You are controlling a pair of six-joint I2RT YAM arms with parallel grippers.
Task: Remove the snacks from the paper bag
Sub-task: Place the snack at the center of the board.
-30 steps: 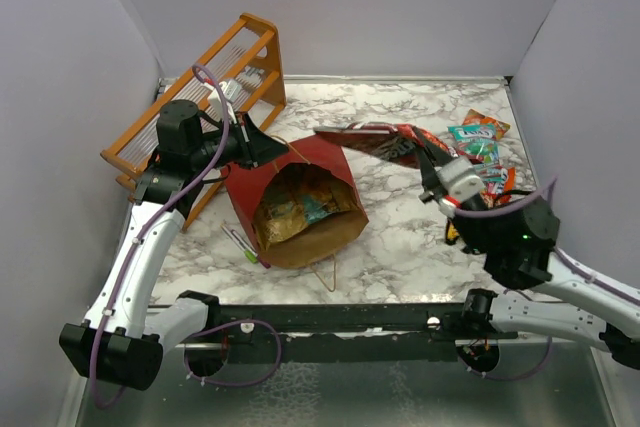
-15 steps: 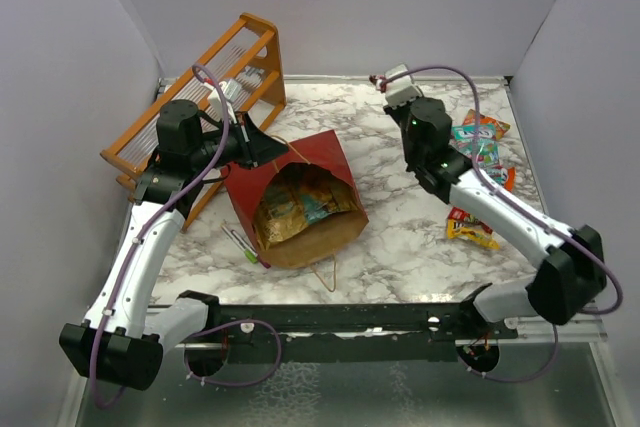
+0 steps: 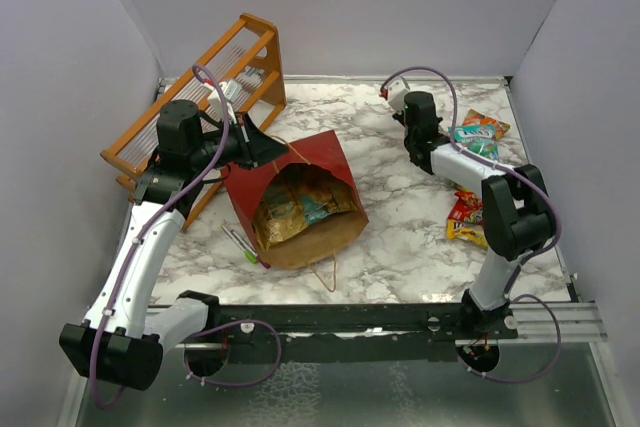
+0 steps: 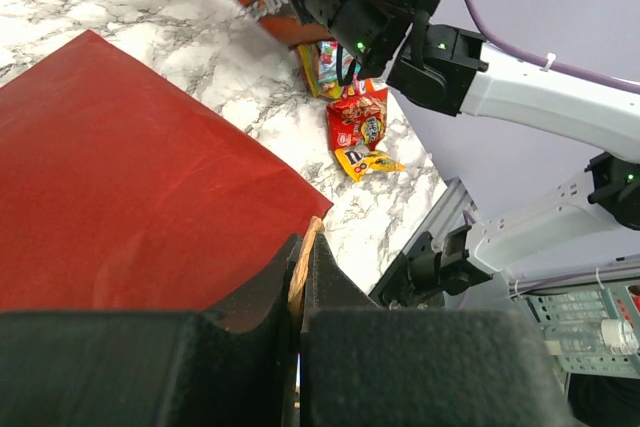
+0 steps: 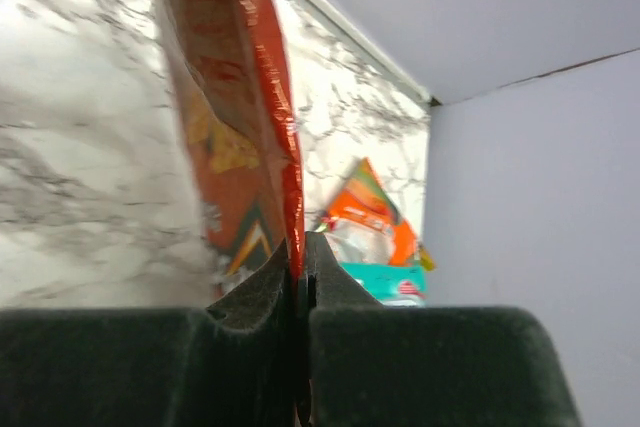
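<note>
The large dark red paper bag (image 3: 243,197), kraft brown inside, lies on its side a little toward 9 o'clock from the table's middle. Its mouth gapes toward 5 o'clock. Crinkly foil snacks show inside it: a gold-yellow packet (image 3: 283,209) and a small teal packet (image 3: 318,209) just beside it, both resting on the brown inner wall.

One thin twisted tan loop handle (image 3: 325,272) trails on the table at the bag's 6 o'clock. The other tan handle (image 4: 303,247), at the bag's 11 o'clock rim, is pinched between the tightly closed fingers of the left gripper (image 4: 300,272).

At 1 o'clock from the bag, near the table's far edge, the right gripper (image 5: 302,252) has its fingers pressed together on the edge of a red-orange foil packet (image 5: 235,127). That packet hangs down from the jaws above the marble. From above it is hidden under the wrist.

Well apart from the bag, at the table's 3 o'clock side, more snacks lie out. A teal-and-white packet (image 3: 475,139) touches an orange packet (image 3: 490,124). Nearer the arms, a red packet (image 3: 465,207) touches a yellow packet (image 3: 466,233).

All of this rests on the white-and-grey marble table (image 3: 400,237). Thin green and pink markers (image 3: 240,244) lie just beside the bag at its 7 o'clock. An orange wooden rack (image 3: 255,25) stands at 10 o'clock, behind the left arm.
</note>
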